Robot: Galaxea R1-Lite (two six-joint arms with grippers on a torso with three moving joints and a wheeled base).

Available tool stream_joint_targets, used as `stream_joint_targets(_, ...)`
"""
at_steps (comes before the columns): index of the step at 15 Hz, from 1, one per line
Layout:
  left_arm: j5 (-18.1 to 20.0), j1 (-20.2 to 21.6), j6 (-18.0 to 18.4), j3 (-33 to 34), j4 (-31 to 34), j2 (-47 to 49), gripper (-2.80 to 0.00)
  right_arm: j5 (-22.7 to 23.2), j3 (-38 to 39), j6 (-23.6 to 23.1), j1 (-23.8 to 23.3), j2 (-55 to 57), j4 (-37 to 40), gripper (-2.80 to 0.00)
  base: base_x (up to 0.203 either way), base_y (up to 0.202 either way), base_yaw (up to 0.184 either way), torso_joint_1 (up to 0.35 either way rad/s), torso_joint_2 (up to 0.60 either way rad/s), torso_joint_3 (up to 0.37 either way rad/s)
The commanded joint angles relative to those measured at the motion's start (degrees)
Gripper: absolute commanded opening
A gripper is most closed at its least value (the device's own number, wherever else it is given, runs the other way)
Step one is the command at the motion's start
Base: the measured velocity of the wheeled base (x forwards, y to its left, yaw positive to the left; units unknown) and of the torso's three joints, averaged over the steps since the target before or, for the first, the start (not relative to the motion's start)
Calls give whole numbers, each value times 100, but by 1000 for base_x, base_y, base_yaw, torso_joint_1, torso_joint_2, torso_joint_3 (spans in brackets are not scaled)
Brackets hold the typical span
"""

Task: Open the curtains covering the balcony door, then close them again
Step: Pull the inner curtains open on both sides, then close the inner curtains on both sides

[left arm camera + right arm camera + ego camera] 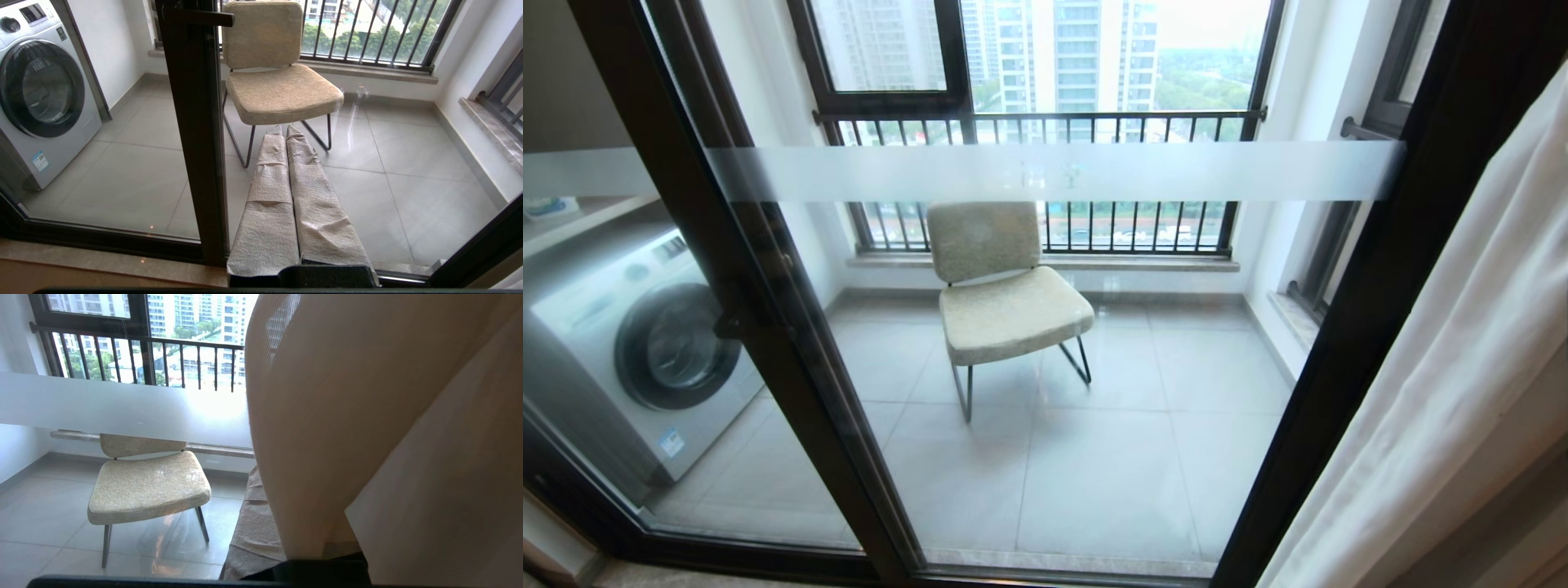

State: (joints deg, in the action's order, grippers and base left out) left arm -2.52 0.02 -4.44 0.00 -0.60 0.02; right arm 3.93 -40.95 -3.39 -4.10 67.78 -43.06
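- Nearest the lens in the right wrist view, we see the curtains [367, 428] draped over the right gripper [261, 522]; its cloth-wrapped fingers [253, 535] are mostly hidden, and they appear pressed together with the cream fabric lying against them, though we cannot say whether any cloth is pinched between them.
- From the head view, we note the curtains [1454, 367] gathered at the right edge, just beside the black frame of the balcony door [1388, 269], leaving its glass uncovered.
- We read the frosted band [1054, 171] running level across the pane.
- Through the left wrist view, we find the left gripper [284, 132] with its two wrapped fingers [304, 192] closed side by side on nothing, pointing toward the door [196, 134] near its central post.
- Beyond the glass, we mark a beige chair [1001, 282] on the tiled balcony floor [1111, 457], a washing machine [645, 343] to the left, and a window with railing bars [1045, 122] behind.
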Motion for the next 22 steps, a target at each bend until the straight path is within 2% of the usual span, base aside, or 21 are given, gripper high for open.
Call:
stream_joint_targets(1,-3,1,-5,0,-2,5,-280,2,-10,5,-3,-25,-27,-280,0,0,0,0,0,0)
stream_joint_targets(8,-3,-2,-5,0,-2,2,-280,-6,8,13,-3,-111,-10,-280,0,0,0,0,0,0)
stream_joint_targets(13,-3,3,-13,0,-2,0,-280,-6,304,13,-3,-360,2,-280,0,0,0,0,0,0)
stream_joint_targets(22,-3,-2,-13,0,-2,-2,-280,20,245,12,64,-345,21,-280,1,178,0,3,2,2)
